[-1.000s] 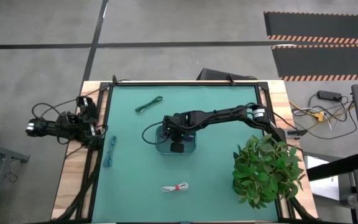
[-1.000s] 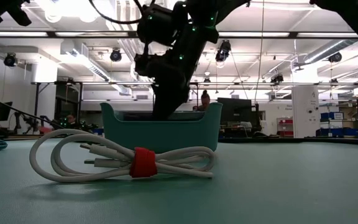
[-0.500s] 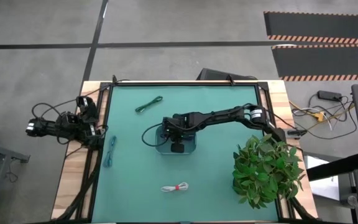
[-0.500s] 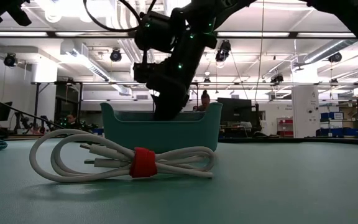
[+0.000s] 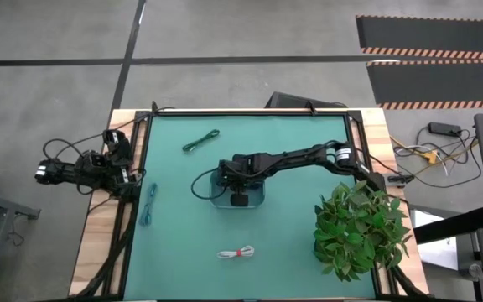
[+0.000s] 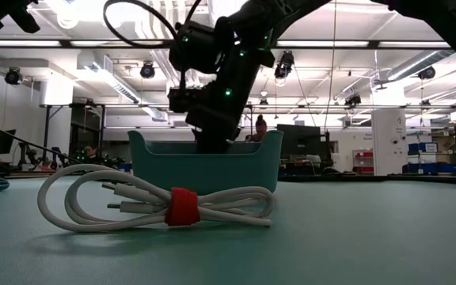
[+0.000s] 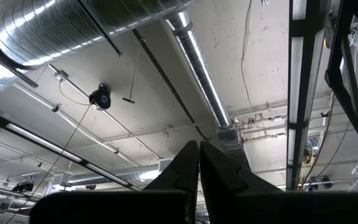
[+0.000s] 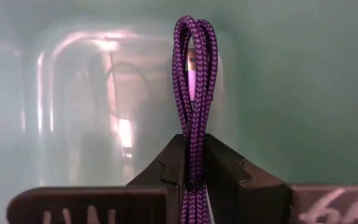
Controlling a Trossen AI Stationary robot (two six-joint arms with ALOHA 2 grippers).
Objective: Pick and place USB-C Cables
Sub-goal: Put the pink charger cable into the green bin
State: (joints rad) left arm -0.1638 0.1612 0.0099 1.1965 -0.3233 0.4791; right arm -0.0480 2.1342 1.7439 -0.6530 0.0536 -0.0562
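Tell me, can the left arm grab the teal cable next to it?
Probably yes. The teal cable lies alone at the mat's left edge, near the parked left gripper, nothing covering it. That gripper is shut now, so it must open first.

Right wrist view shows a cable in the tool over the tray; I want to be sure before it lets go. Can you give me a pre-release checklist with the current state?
1. Purple braided cable pinched between the right tool fingers: ok.
2. Right tool inside the tray walls, seen from above and from table height: ok.
3. Cable bundle hanging over the tray floor, not its rim: ok.
4. Cable touching the tray floor: cannot tell.
5. Left tool shut and parked off the table's left edge, out of the way: ok.
6. Green cable, teal cable, white cable on the mat, outside the tray: ok.
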